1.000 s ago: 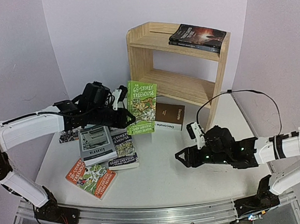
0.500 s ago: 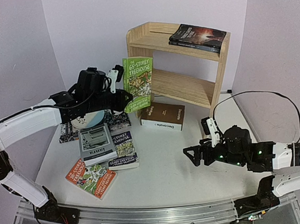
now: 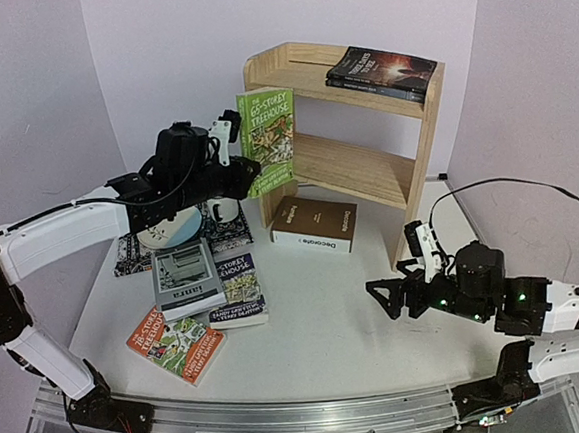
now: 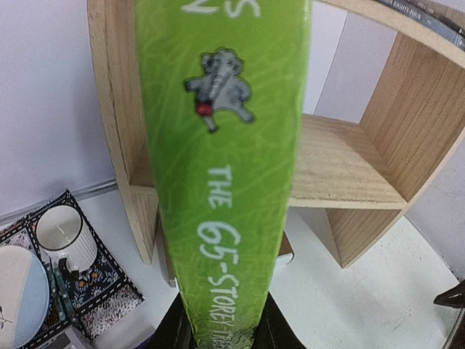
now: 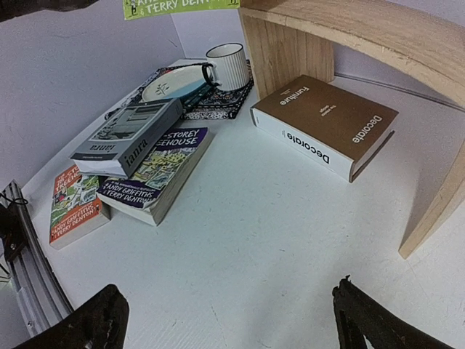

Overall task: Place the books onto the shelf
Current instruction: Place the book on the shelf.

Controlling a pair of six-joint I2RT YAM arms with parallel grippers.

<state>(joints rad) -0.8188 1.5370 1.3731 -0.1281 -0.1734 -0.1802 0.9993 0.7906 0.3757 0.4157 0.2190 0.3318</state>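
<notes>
Just in front of the shelf's (image 3: pixel 347 122) left side panel, your left tool (image 3: pixel 236 176) is clenched on the lower end of the green Treehouse paperback (image 3: pixel 268 138). It holds the book upright in the air, level with the gap between the two boards. From the left wrist view you see the book's spine facing the camera, with the shelf's opening right behind it.

On the shelf's top board, toward its right end, two dark-covered books (image 3: pixel 380 72) lie flat, one on the other. The lower board carries nothing that you can see.

Below the shelf's front, the thick "Decorate" volume (image 3: pixel 315 224) lies flat on the surface (image 3: pixel 319 335), just beside the left panel's foot. Further out to the shelf's left, the grey book (image 3: pixel 186 277) rests partly on the dark blue Treehouse paperback (image 3: pixel 237 293). The orange Treehouse paperback (image 3: pixel 177 344) lies nearest the arm bases. A patterned mat (image 3: pixel 132 257) with a plate (image 3: pixel 170 229) and mug (image 5: pixel 228 64) sits left of the shelf.

Your right tool (image 3: pixel 391 297) hangs low over the surface in front of the shelf's right panel, jaws released wide and holding nothing.
</notes>
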